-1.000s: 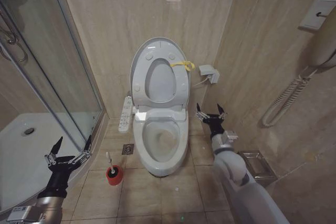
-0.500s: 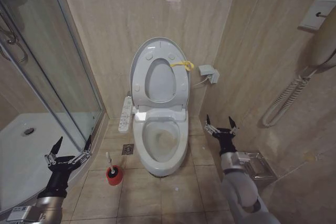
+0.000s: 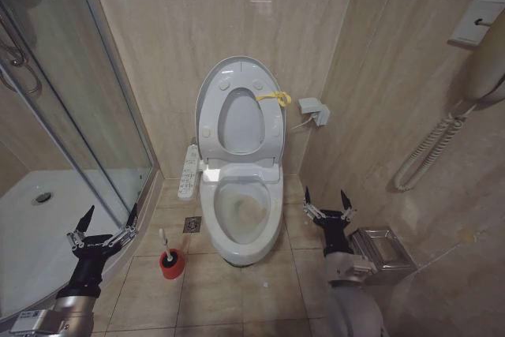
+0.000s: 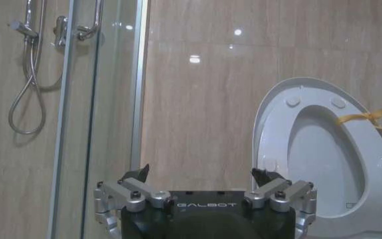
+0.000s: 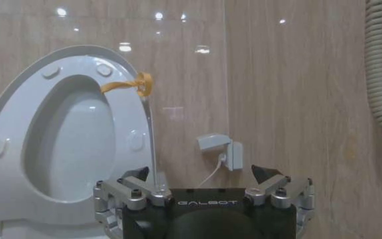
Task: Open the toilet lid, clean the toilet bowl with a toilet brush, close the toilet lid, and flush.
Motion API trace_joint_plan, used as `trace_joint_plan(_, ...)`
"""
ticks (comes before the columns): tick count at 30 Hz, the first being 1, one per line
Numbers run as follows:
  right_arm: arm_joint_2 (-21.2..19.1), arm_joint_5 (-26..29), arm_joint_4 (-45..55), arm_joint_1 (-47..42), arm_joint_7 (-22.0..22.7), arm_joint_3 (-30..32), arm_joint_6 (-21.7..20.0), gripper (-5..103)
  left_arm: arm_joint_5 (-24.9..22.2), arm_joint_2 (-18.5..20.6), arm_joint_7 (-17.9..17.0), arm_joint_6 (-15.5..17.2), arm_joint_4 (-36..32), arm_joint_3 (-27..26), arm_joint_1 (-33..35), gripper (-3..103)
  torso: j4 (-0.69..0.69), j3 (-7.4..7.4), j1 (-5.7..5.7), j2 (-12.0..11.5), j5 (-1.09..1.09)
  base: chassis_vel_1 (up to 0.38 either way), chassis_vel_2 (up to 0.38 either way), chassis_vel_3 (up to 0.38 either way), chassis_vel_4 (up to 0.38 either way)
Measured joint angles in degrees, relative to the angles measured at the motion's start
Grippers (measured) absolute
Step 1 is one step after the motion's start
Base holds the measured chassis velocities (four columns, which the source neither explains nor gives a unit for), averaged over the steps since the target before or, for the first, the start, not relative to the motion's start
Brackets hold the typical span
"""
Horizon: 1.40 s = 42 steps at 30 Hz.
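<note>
The toilet lid (image 3: 241, 120) stands upright against the wall, with the ring-shaped seat (image 3: 274, 136) raised against it and a yellow tag (image 3: 274, 99) at the rim. Below it the toilet bowl (image 3: 245, 211) lies exposed, stained yellowish-brown inside. The toilet brush (image 3: 164, 239) stands in its red holder (image 3: 171, 262) on the floor left of the bowl. My left gripper (image 3: 110, 212) hangs open by the shower edge, left of the brush. My right gripper (image 3: 325, 193) is open and empty, right of the bowl. The wrist views show the left gripper (image 4: 200, 169) and right gripper (image 5: 200, 169) facing the raised lid (image 5: 71, 134).
A glass shower enclosure (image 3: 95, 116) walls off the left side. A bidet control panel (image 3: 188, 170) juts from the toilet's left. A wall plug (image 3: 313, 108), a coiled cord (image 3: 430, 151) and a metal box (image 3: 383, 249) on the wall crowd the right. A floor drain (image 3: 192, 224) sits between brush and bowl.
My right gripper has drawn back from beside the toilet seat, lower and slightly rightward, staying open. The left arm, lid and brush have not moved.
</note>
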Motion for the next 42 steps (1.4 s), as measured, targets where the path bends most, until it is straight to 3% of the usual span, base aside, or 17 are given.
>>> trace_joint_plan(42,1.5,-1.25,1.79,-1.6,0.8,-2.06,-1.32,100,0.0,0.0,0.0,0.0,0.0,0.0,0.0,100,0.0,0.0,0.0,0.0,0.01,0.0,0.0,0.0,0.0)
